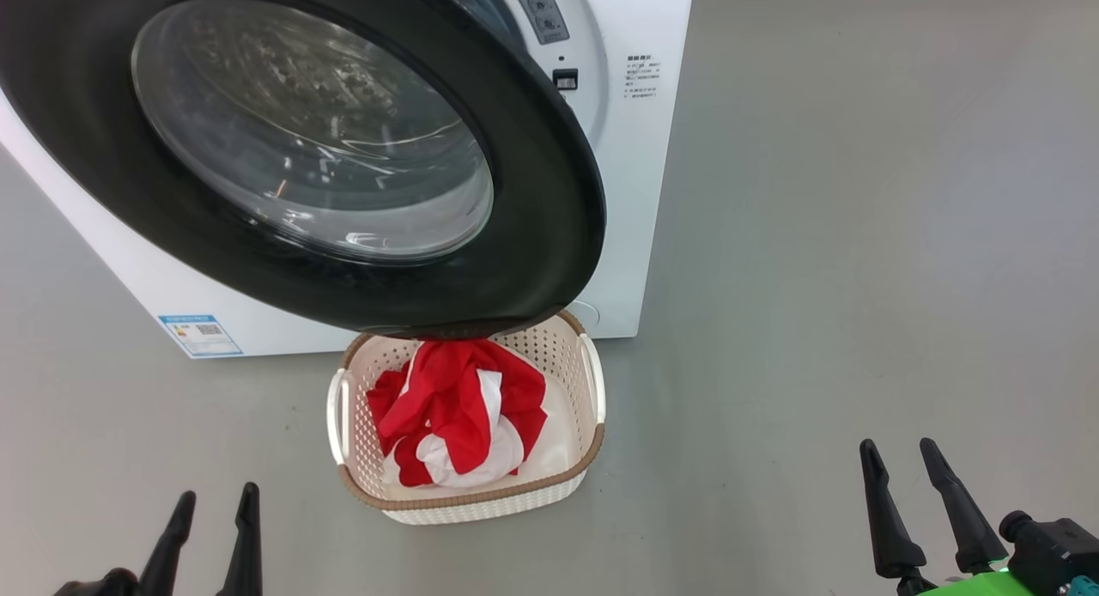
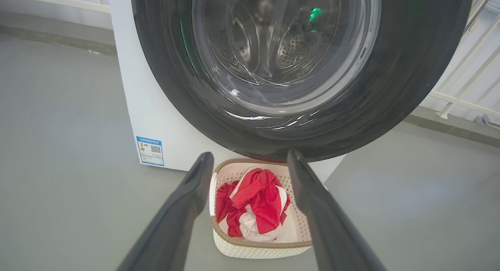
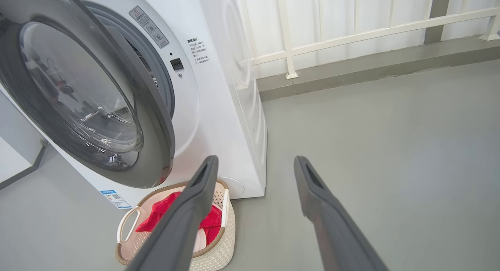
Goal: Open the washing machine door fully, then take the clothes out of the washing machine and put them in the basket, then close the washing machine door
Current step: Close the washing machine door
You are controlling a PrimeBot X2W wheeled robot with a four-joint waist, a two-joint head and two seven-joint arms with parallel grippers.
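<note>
Grey floor holds the basket of clothes between left fingers and right fingers, all parted.

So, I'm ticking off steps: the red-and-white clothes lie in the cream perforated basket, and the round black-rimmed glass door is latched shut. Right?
Not quite. The red-and-white clothes do lie in the cream perforated basket, but the round black-rimmed glass door stands open: the right wrist view shows it swung away from the white washing machine.
</note>
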